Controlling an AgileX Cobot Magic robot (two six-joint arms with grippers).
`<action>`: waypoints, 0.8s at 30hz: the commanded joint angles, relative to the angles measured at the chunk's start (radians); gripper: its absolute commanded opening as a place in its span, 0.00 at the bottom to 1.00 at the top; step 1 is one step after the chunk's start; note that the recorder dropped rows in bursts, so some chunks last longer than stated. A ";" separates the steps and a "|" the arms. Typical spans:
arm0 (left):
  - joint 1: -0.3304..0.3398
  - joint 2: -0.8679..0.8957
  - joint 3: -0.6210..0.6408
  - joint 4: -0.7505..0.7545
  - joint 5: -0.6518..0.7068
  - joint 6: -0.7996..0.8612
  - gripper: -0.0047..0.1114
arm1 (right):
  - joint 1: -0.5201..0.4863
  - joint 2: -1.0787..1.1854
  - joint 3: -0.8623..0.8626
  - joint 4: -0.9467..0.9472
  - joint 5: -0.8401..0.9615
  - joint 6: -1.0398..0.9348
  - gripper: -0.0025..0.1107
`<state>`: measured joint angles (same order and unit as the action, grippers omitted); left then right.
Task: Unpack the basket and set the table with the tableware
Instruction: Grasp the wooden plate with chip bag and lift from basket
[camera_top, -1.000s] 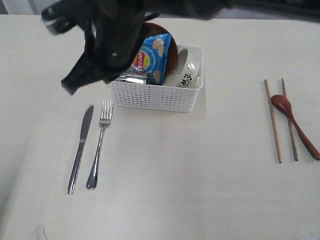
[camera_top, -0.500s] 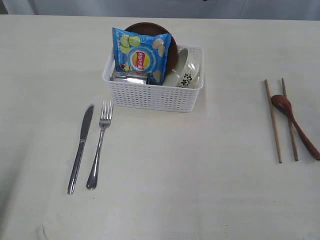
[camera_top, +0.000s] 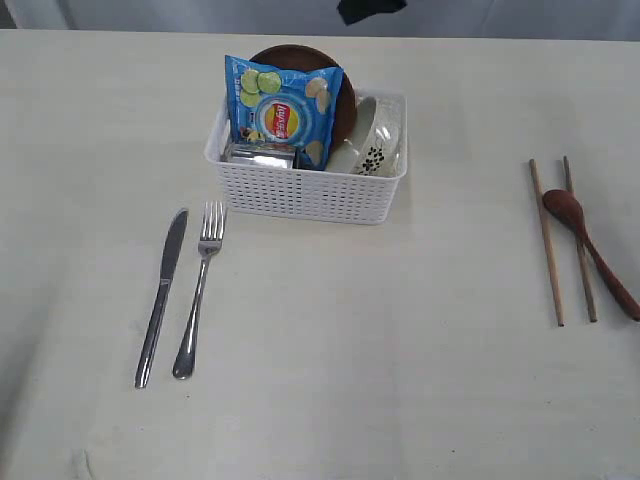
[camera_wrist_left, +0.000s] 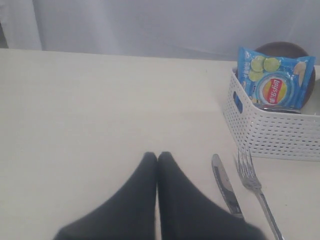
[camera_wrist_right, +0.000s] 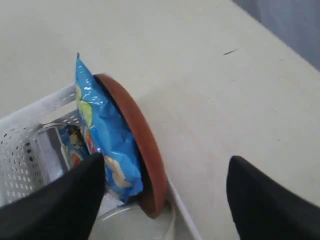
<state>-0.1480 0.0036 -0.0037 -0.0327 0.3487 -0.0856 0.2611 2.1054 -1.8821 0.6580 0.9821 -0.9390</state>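
Standing toward the back of the table (camera_top: 380, 380), the basket (camera_top: 310, 190) holds a blue chip bag (camera_top: 283, 108), a brown plate (camera_top: 300, 55) upright behind it, a pale bowl (camera_top: 372, 140) on edge and a steel cup (camera_top: 260, 155); knife (camera_top: 160, 300) and fork (camera_top: 197, 300) lie side by side in front, to the left; chopsticks (camera_top: 546, 240) and spoon (camera_top: 590, 250) lie well apart to the right, the spoon crossing one stick; the right claw (camera_wrist_right: 166, 159) gapes wide, empty, over the plate; the left claw (camera_wrist_left: 157, 156) is pinched together, empty, raised well away from the knife.
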 joint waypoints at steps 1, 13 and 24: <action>-0.005 -0.004 0.004 0.001 -0.002 0.003 0.04 | 0.044 0.098 -0.099 -0.016 0.083 -0.031 0.60; -0.005 -0.004 0.004 0.001 -0.002 0.003 0.04 | 0.071 0.219 -0.170 -0.026 0.173 -0.094 0.60; -0.005 -0.004 0.004 0.001 -0.002 0.003 0.04 | 0.069 0.224 -0.170 -0.079 0.062 -0.097 0.02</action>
<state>-0.1480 0.0036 -0.0037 -0.0327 0.3487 -0.0856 0.3331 2.3321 -2.0437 0.5910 1.0729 -1.0323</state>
